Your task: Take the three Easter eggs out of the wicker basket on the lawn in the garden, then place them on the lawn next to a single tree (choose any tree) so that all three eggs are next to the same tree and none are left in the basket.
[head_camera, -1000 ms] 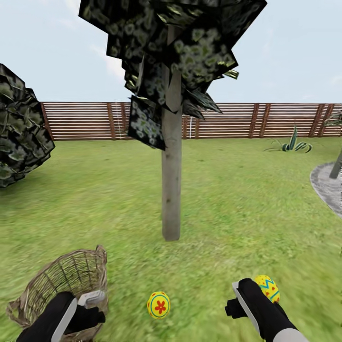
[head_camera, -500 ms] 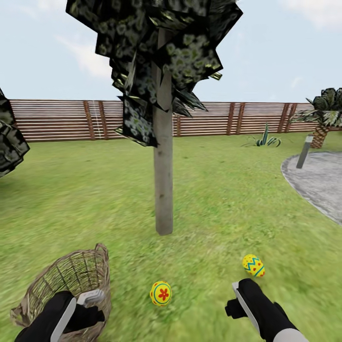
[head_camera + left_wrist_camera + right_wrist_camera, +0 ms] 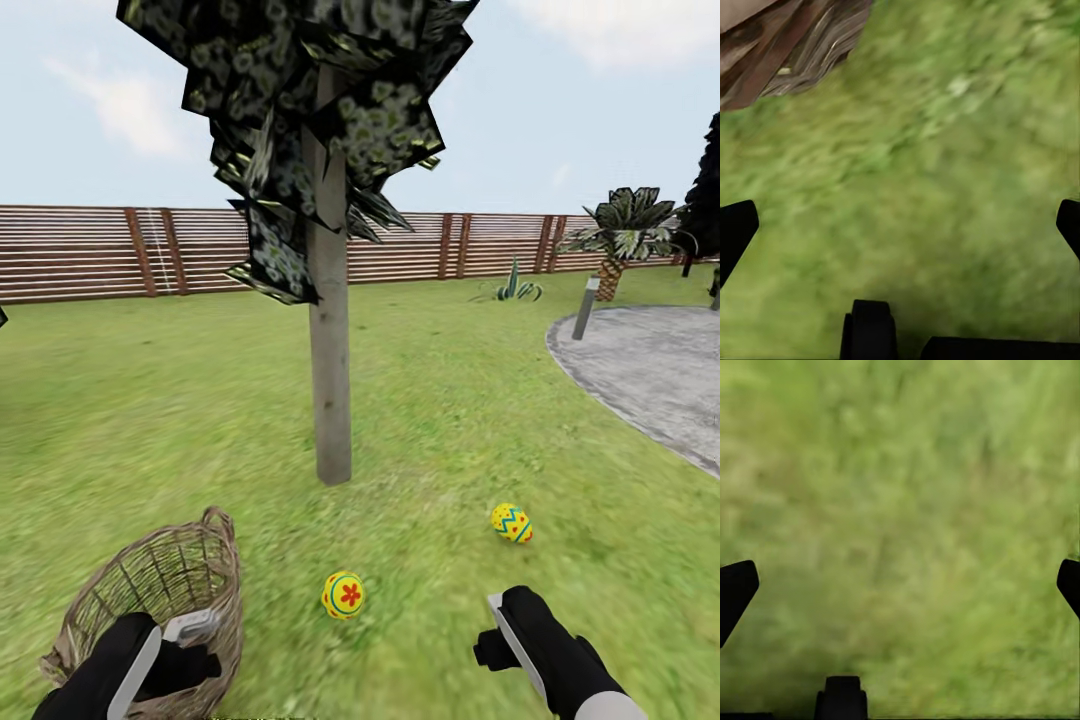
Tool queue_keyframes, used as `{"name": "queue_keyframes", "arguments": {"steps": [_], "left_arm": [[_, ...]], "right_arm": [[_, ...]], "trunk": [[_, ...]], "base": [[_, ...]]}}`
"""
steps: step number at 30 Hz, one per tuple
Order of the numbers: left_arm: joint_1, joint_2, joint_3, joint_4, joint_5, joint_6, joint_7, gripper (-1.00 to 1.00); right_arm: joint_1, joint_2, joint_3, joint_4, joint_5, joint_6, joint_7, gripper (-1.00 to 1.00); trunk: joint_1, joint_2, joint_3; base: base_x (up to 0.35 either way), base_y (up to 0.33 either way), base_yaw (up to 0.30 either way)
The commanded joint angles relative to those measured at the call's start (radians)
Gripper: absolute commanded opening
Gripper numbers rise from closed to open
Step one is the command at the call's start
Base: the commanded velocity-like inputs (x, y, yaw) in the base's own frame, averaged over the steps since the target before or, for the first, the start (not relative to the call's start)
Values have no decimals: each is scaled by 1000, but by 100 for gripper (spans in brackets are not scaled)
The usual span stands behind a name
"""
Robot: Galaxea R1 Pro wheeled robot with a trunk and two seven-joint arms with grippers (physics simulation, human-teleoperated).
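Two eggs lie on the lawn (image 3: pixel 480 440) near the tree (image 3: pixel 330 400): the flower egg (image 3: pixel 343 594) between the arms, the zigzag egg (image 3: pixel 511 522) just beyond the right gripper (image 3: pixel 900 585). The basket (image 3: pixel 150 590) sits at the left gripper (image 3: pixel 900 225), so that arm is nearer to any third egg inside, which I cannot see. Both grippers are spread wide, holding nothing.

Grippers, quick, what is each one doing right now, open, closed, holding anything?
Left gripper: open, empty, over the lawn.
Right gripper: open, empty, over grass.

View swung right — palm (image 3: pixel 622 235) and paving (image 3: pixel 655 370) now in sight.
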Motion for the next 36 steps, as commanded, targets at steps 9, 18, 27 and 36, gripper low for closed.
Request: {"name": "queue_keyframes", "arguments": {"steps": [9,18,27,36], "left_arm": [[0,0,2,-2,-3,4,-7,100],[0,0,2,-2,-3,4,-7,100],[0,1,3,-2,-3,4,-7,100],[0,2,5,-2,-3,3,-7,100]], "right_arm": [[-1,-1,5,-1,1,5,-2,100],[-1,-1,5,-1,3,7,-2,100],[-1,-1,5,-1,3,5,-2,100],[-1,-1,5,-1,3,6,-2,100]], "trunk": [[0,-1,-6],[0,-1,-7],[0,-1,-7],[0,-1,-7]], "base": [[-177,297,-245],[-177,297,-25],[-179,297,0],[-131,303,0]]}}
